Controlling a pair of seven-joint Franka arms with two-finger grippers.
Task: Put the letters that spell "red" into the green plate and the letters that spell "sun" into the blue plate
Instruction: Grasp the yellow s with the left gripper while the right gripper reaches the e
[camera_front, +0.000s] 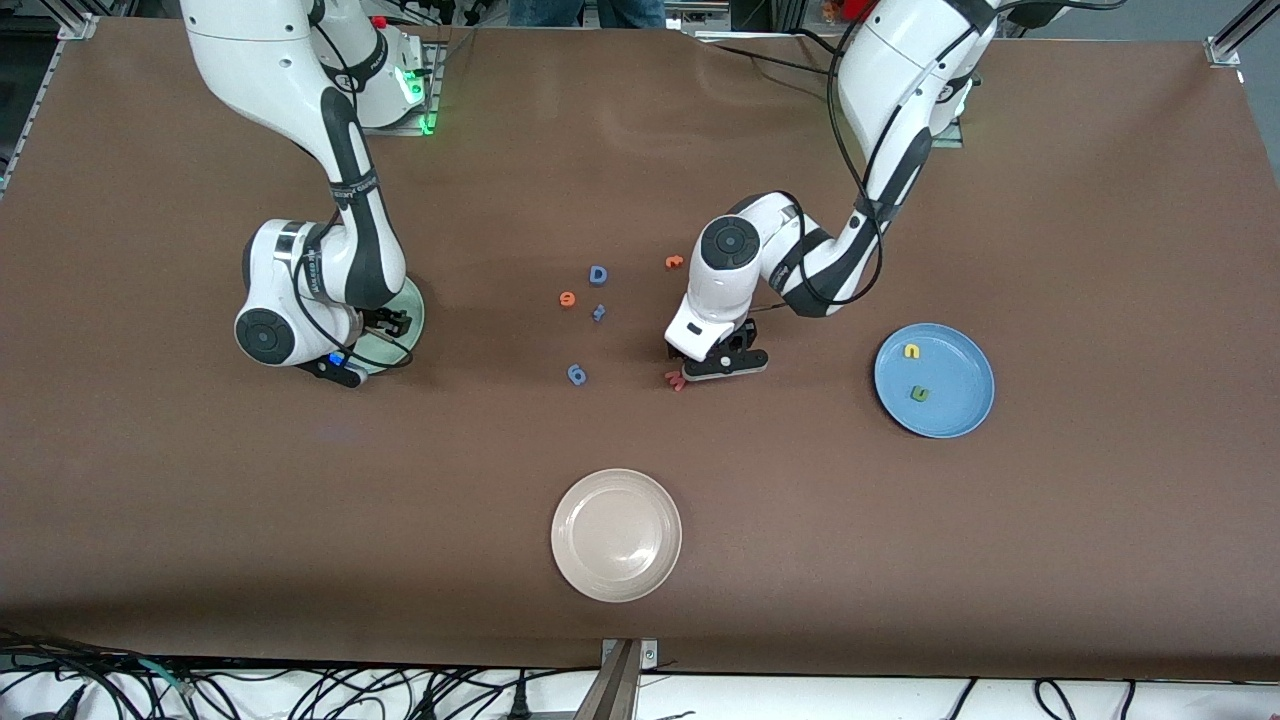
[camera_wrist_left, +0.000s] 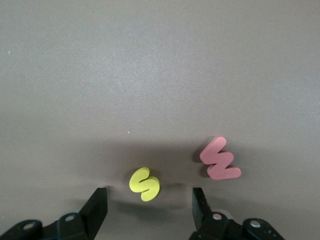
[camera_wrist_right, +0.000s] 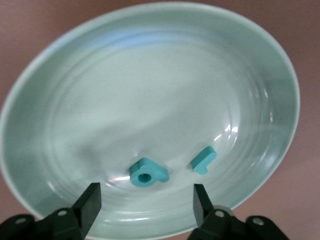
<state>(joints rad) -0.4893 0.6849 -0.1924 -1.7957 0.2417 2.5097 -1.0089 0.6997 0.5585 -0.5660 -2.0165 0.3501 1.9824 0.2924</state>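
Note:
My right gripper (camera_wrist_right: 146, 201) hangs open just above the green plate (camera_wrist_right: 150, 90), where a teal "d" (camera_wrist_right: 147, 172) and a teal "r" (camera_wrist_right: 203, 160) lie free. In the front view the right arm hides most of that plate (camera_front: 414, 308). The orange "e" (camera_front: 568, 299) lies on the table near mid-table. My left gripper (camera_wrist_left: 148, 206) is open and low over the table, its fingers on either side of the yellow "s" (camera_wrist_left: 144, 183) without touching it. The blue plate (camera_front: 960, 372) holds the yellow "n" (camera_front: 911, 351) and green "u" (camera_front: 918, 394).
A pink "w" (camera_wrist_left: 220, 159) lies close beside the "s", outside the left gripper's fingers. A blue "D" (camera_front: 598, 275), two small blue letters (camera_front: 577, 375) and an orange letter (camera_front: 674, 262) lie around mid-table. A beige plate (camera_front: 616, 535) sits nearer the front camera.

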